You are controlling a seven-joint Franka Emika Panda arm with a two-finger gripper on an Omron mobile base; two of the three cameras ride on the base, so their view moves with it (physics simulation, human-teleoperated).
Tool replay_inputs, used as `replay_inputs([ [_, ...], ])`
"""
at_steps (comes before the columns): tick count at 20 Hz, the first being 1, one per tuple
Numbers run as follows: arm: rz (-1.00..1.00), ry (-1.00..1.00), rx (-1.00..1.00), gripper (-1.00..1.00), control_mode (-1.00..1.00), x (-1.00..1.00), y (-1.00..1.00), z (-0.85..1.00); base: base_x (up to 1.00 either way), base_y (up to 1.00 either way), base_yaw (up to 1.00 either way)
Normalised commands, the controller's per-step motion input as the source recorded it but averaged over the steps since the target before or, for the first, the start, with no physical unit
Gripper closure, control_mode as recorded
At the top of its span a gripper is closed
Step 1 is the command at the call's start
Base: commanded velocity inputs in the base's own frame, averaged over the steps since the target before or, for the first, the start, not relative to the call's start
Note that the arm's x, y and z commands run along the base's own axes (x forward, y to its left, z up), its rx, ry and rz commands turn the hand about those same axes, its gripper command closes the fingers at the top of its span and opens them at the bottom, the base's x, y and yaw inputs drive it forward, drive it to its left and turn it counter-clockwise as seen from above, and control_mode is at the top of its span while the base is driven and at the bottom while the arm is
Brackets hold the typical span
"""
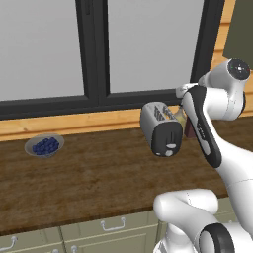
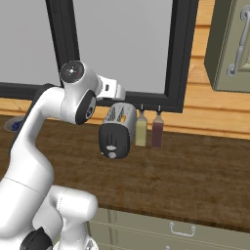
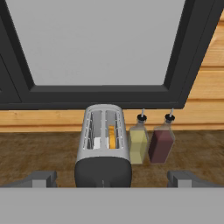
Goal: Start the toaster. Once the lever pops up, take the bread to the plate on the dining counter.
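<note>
The silver-grey toaster [image 3: 104,144] stands on a dark wood wall-side counter [image 1: 99,173] under the window, its black end panel with the pale knob [image 2: 113,155] facing me. A tan bread slice [image 3: 112,137] sits deep in the right slot. My gripper [image 3: 113,179] hangs open above the toaster's [image 1: 160,128] near end. Its fingertips [image 3: 41,178] are spread wider than the toaster's [image 2: 117,129] body and hold nothing. The plate and the dining counter are out of view.
Two bottles, one yellow [image 3: 138,142] and one dark red [image 3: 161,142], stand close on the toaster's right. A grey bowl of blue berries [image 1: 44,146] sits far left on the counter. The black window frame [image 3: 100,94] rises behind. A wall cabinet [image 2: 229,44] hangs upper right.
</note>
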Motion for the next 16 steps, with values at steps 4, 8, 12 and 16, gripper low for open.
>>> replay_inputs([
  [4,0.0,0.0,0.0,-1.0,-1.0,0.0,0.0,0.0,0.0,0.0,0.0],
  [8,0.0,0.0,0.0,-1.0,-1.0,0.0,0.0,0.0,0.0,0.0,0.0],
  [12,0.0,0.0,0.0,-1.0,-1.0,0.0,0.0,0.0,0.0,0.0,0.0],
  [16,0.0,0.0,0.0,-1.0,-1.0,0.0,0.0,0.0,0.0,0.0,0.0],
])
